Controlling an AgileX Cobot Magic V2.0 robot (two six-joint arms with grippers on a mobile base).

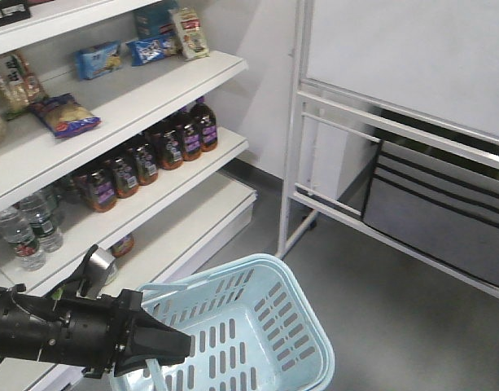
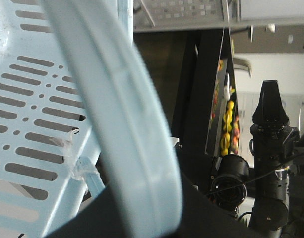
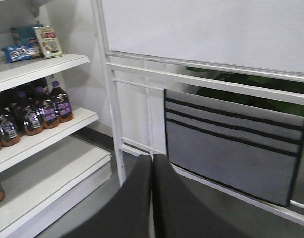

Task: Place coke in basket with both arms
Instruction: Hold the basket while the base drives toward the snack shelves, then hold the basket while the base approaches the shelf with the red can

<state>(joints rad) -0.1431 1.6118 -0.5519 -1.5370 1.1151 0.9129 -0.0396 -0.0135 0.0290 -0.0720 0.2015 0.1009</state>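
Basket [image 1: 273, 326]: light blue, raised off the floor, beside the shelves [image 1: 151, 106].
Left tool [image 1: 180, 346]: clamped on the basket's handle [image 2: 137, 148].
Right tool [image 3: 152, 166]: fingers pressed together, empty.

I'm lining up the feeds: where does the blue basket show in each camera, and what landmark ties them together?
Front view: the basket sits bottom centre, open side up.
Left wrist: the basket fills the left half, very close, its handle arcing across the middle.
Right wrist: only a thin sliver of it, at the lower left edge.
Shared landmark: the shelf row of dark purple-labelled bottles, seen in the front and right-wrist views only.
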